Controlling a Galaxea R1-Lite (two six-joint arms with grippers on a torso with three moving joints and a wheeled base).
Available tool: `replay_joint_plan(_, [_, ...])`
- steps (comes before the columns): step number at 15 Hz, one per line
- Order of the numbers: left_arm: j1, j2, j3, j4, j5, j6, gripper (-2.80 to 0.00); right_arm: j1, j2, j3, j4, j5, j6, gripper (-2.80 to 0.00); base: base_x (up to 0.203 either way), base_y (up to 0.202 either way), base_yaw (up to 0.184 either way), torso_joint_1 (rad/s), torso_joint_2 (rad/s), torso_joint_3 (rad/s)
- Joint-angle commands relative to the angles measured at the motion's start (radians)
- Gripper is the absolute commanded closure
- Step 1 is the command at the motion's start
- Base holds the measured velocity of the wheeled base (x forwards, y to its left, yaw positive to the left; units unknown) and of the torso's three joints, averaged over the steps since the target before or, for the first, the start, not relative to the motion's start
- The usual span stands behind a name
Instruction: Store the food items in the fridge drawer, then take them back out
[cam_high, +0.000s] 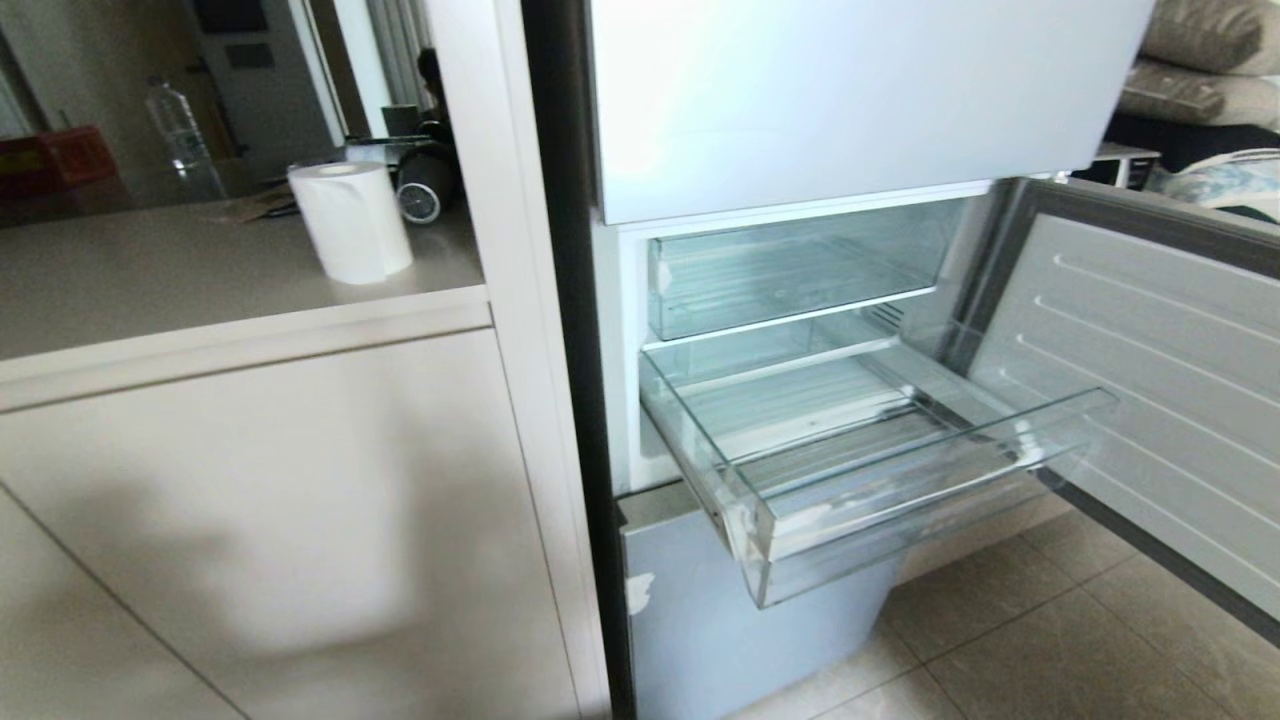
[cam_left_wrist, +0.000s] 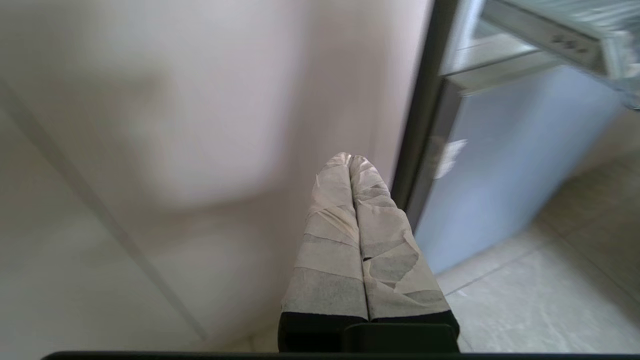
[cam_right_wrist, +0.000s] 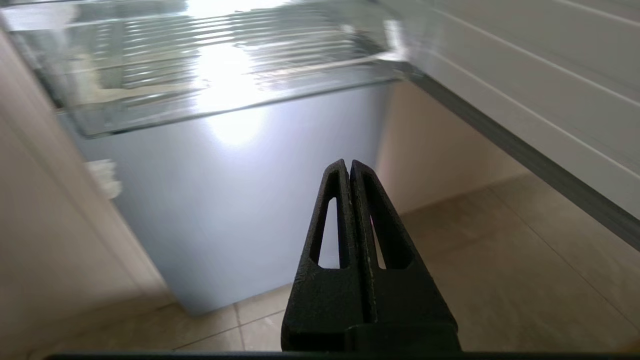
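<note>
The fridge drawer (cam_high: 900, 500), a wide clear bin with a ridged floor and white tape scraps at its front left corner, is pulled out of the open fridge and holds nothing. The right wrist view looks down at that drawer's (cam_right_wrist: 210, 105) ridged floor. No food items show in any view. My left gripper (cam_left_wrist: 350, 159), its fingers wrapped in pale tape, is shut and empty, low beside the beige cabinet front, left of the fridge. My right gripper (cam_right_wrist: 348, 164), black, is shut and empty in front of the drawer, above the floor tiles. Neither arm appears in the head view.
A second clear bin (cam_high: 790, 270) sits pushed in above the drawer. The fridge door (cam_high: 1150, 380) stands open at the right. On the counter (cam_high: 200, 290) at left stand a white paper roll (cam_high: 350, 220) and a water bottle (cam_high: 183, 135). The lower fridge front (cam_high: 720, 620) is closed.
</note>
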Motion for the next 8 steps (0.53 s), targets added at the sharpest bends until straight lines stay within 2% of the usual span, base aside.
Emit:
replay_joint_plan(1, [0.001, 0.002, 0.0, 0.001, 0.0, 0.0, 0.0, 0.0, 0.0, 0.0, 0.0, 0.001, 0.0, 0.0, -0.002, 0.008, -0.176, 0.006, 0.0, 0.007])
replay_joint_plan(6, [0.001, 0.002, -0.001, 0.001, 0.0, 0.0, 0.0, 0.0, 0.0, 0.0, 0.0, -0.001, 0.0, 0.0, -0.001, 0.007, -0.169, 0.004, 0.0, 0.002])
replay_joint_plan(8, [0.001, 0.002, 0.0, 0.001, 0.0, 0.0, 0.0, 0.0, 0.0, 0.0, 0.001, 0.006, -0.057, 0.0, 0.0, 0.004, -0.094, 0.005, 0.0, 0.002])
